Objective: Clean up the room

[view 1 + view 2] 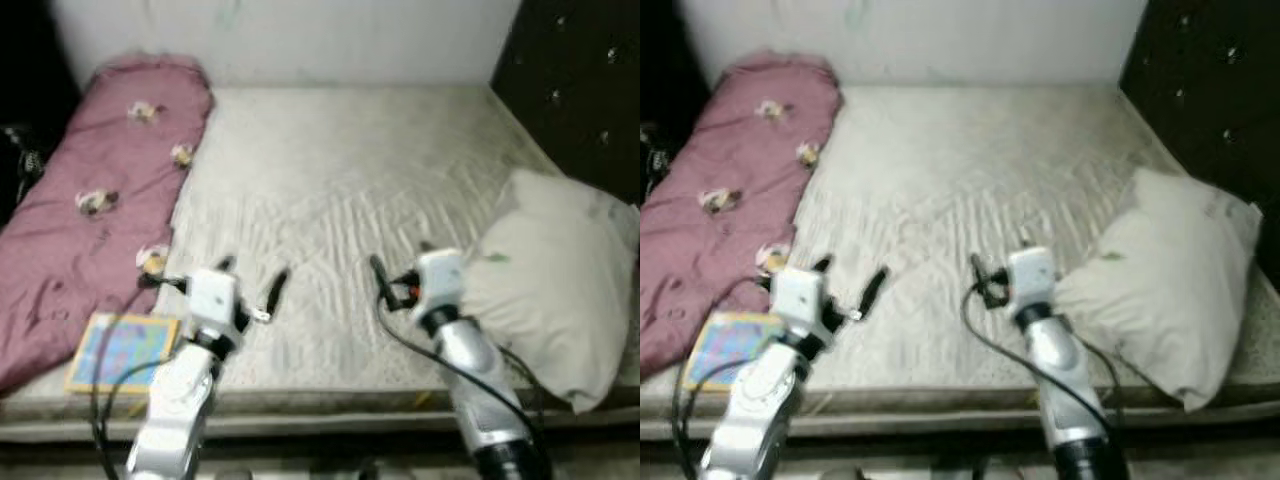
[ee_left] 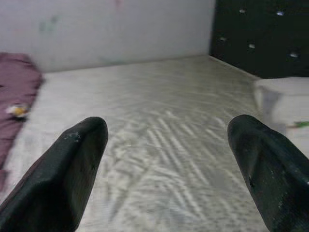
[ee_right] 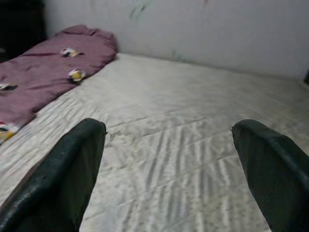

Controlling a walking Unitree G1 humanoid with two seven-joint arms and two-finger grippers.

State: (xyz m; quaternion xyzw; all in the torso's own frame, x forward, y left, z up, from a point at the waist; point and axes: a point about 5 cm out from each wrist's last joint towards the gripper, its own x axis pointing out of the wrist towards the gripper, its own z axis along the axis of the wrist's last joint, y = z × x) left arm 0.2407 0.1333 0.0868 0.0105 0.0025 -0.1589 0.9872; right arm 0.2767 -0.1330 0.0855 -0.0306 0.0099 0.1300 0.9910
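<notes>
A bare whitish mattress (image 1: 340, 170) lies before me. Along its left side stretches a rolled maroon blanket (image 1: 100, 190) with small cartoon prints. A white pillow (image 1: 560, 280) rests on the right side, and a colourful book (image 1: 125, 350) lies at the near left corner beside the blanket. My left gripper (image 1: 252, 275) hovers open over the front of the mattress, just right of the book, holding nothing. My right gripper (image 1: 400, 262) is open too, just left of the pillow and apart from it. Along the wrist views, the left gripper (image 2: 166, 128) and right gripper (image 3: 169, 128) face bare mattress.
A dark tufted headboard (image 1: 580, 70) stands along the right side, and a pale wall (image 1: 300, 40) closes off the far end. Something dark sits at the far left by the blanket (image 1: 20, 150). The mattress's front edge (image 1: 330, 400) runs just below my arms.
</notes>
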